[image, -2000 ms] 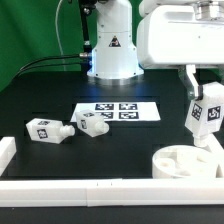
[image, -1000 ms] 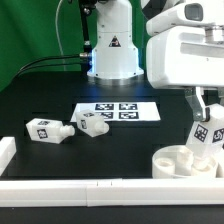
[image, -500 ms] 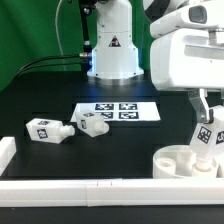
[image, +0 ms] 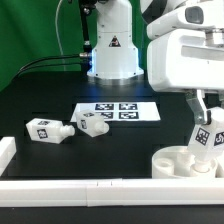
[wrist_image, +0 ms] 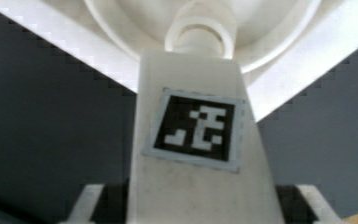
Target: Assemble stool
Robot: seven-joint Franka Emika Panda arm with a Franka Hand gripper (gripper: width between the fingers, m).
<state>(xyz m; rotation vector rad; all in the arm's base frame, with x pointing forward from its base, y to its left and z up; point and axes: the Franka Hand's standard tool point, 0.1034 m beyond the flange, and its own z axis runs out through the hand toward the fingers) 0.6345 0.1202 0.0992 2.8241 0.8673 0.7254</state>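
Exterior view: arm (image: pixel 186 58) low over seat (image: pixel 168 163), leg (image: pixel 205 136) apparently between jaws.

We are looking at a black tabletop (image: pixel 45 100) — a green backdrop (image: pixel 25 30) is hanging behind it on the exterior view's left. A white border rail (image: pixel 70 190) is running along its near edge, and dark cables (image: pixel 45 63) are trailing across the green.

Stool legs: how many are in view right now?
3. Two loose legs lie on the table beside the marker board, exterior view's left; the third leg is in the gripper at the seat, exterior view's right. Others may be hidden.
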